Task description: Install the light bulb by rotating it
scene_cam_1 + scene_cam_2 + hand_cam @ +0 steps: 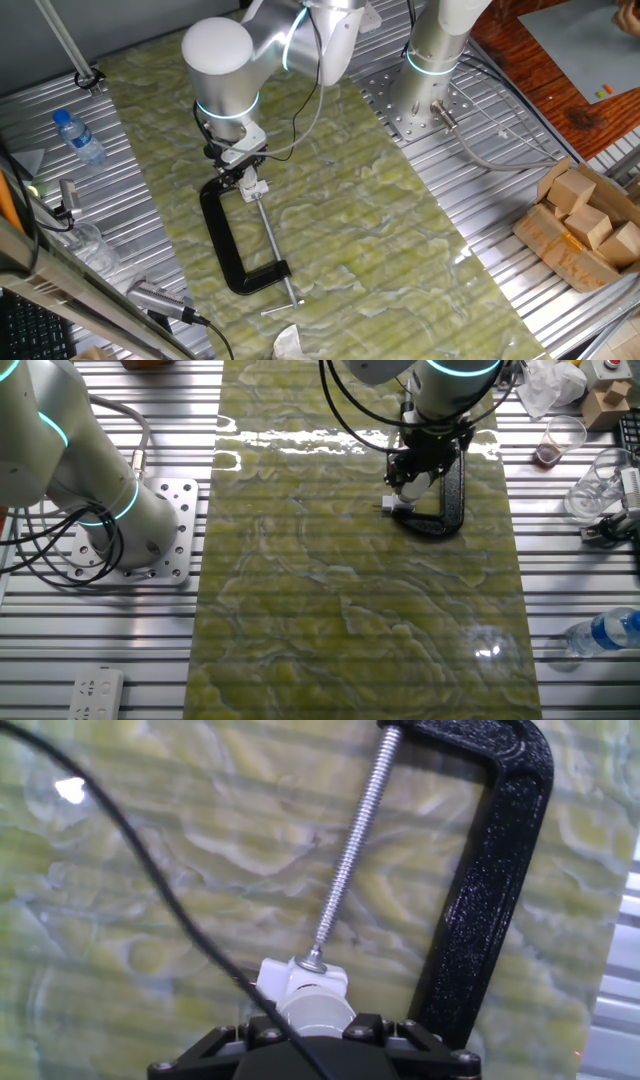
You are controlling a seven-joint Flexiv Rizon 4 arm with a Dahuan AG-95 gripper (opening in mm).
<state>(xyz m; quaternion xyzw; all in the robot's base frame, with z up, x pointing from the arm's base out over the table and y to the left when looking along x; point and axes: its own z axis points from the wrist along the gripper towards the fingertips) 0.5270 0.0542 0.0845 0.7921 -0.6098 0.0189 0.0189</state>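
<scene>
In one fixed view, my jaws (243, 172) are lowered over the top end of the black C-clamp (225, 240), which lies flat on the green marbled surface (400, 230). A white socket fitting (252, 187) sits just below them, pressed by the clamp's silver screw (274, 245). The light bulb is hidden under my hand here. A clear bottle with a blue cap (78, 136) lies well apart on the metal slats.

In the other fixed view, my jaws (412, 478) hang over the same clamp (447, 500), with the white fitting (397, 506) just beside its lower arm. Whether the jaws are clenched, I cannot tell.

In the hand view, the light bulb (316, 1011) shows as a pale rounded end between my black fingers (240, 1042), seated in the white fitting (290, 982). The screw (350, 845) meets the fitting's far side, the clamp frame (490, 880) runs on the right. My fingers seem to flank the bulb, but contact is unclear.
</scene>
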